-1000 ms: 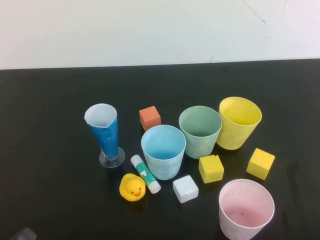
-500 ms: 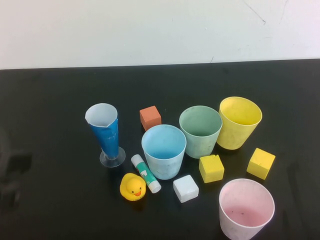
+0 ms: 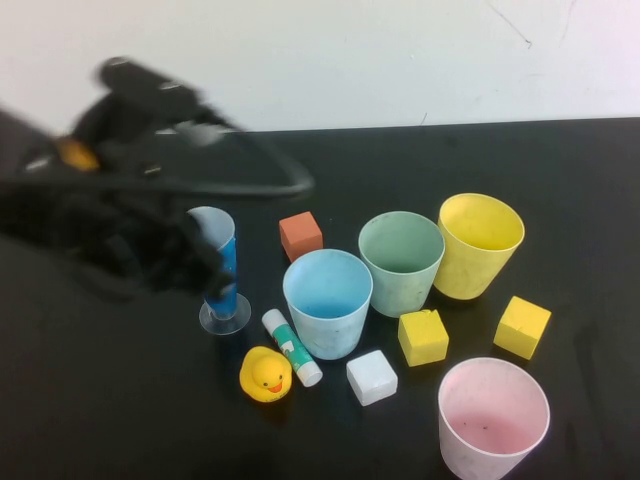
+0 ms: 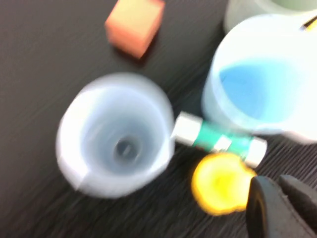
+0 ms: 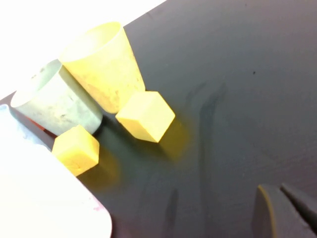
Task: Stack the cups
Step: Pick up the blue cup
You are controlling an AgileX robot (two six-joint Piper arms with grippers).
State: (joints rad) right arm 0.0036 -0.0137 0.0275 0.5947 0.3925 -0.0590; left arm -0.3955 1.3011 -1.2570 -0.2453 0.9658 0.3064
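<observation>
**Inspector:** What has changed?

**Assistant:** The left arm (image 3: 110, 200) has swung into the high view within the last half second, where only bare table (image 3: 560, 160) showed before. It now blurs across the far-left side, over the tall blue cone glass (image 3: 222, 262). The left gripper (image 4: 280, 208) hangs above the table near the yellow duck (image 4: 220, 182), fingers closed on nothing.

**Inspector:** Meaning for the task?

**Assistant:** I judge the stacking has only begun: an approach, with no cup lifted or nested.

**Inspector:** The right side?

**Assistant:** The right gripper (image 5: 282, 210) is out of the high view; its own camera shows it above bare table near the pink cup (image 5: 44, 198), fingers closed, empty.

**Inspector:** Containers, largest first.

**Assistant:** The pink cup (image 3: 493, 418) stands nearest, on the right, apart from the others. The yellow cup (image 3: 478, 246) stands far right, touching or just beside the green cup (image 3: 401, 263); the light blue cup (image 3: 327, 302) is nearer, toward the left. All four are upright and hold nothing. The cone glass also looks empty.

**Inspector:** Small items?

**Assistant:** Two yellow cubes (image 3: 423, 337), a white cube (image 3: 371, 377), an orange cube (image 3: 300, 236) and a glue stick (image 3: 291, 347) lie among the cups.
</observation>
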